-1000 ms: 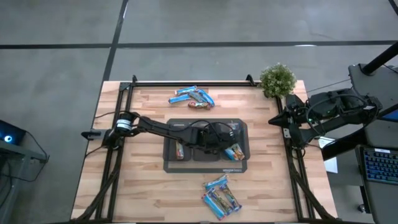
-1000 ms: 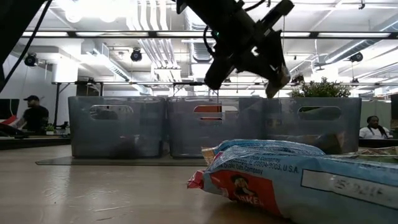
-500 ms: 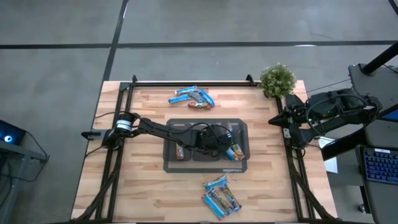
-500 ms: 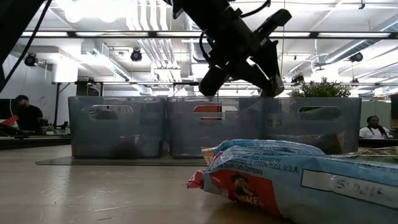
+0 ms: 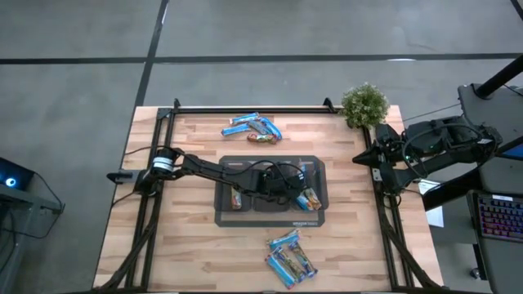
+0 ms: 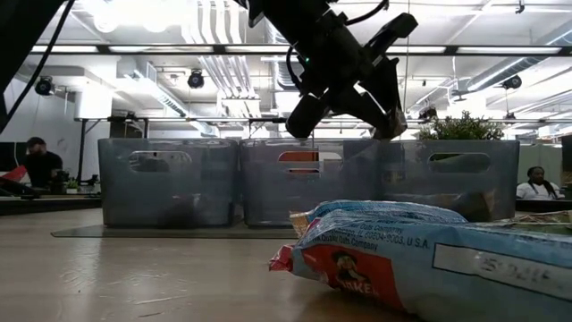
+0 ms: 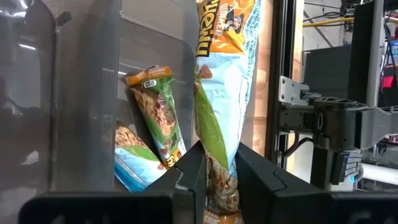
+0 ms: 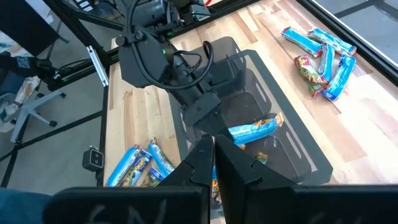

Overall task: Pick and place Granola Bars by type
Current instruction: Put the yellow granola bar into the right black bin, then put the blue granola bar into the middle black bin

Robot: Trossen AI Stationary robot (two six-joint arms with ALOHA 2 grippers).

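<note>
Granola Bars [image 5: 254,127] lie in three places on the wooden worktop [image 5: 188,249]: a small heap of light blue and red-brown wrappers near the far edge, a second heap of light blue ones [image 5: 289,257] near the near edge, and a few already dropped into the grey bins. Those three bins [image 5: 231,167] stand in a row on a dark tray [image 5: 270,218] at the middle of the worktop. The left-hand bin holds a bar [image 5: 236,198], and the right-hand bin holds a light blue one [image 5: 310,198] with another beside it.

The left gripper [image 5: 288,183] reaches from the left edge across the tray and hangs over the right-hand bin. Its jaws are clenched on a light blue and orange bar [image 7: 227,81], pinched by its lower end so that the wrapper stands up between the fingers [image 7: 193,174]. Past it, inside the bin, a green-and-orange bar [image 7: 157,112] leans against the clear wall.

The right gripper [image 8: 210,163] waits high over the right edge of the worktop, beside the small potted plant [image 5: 364,104] at the far right corner, its jaws pressed together on nothing.

A person [image 6: 40,164] sits in the room beyond the worktop.
</note>
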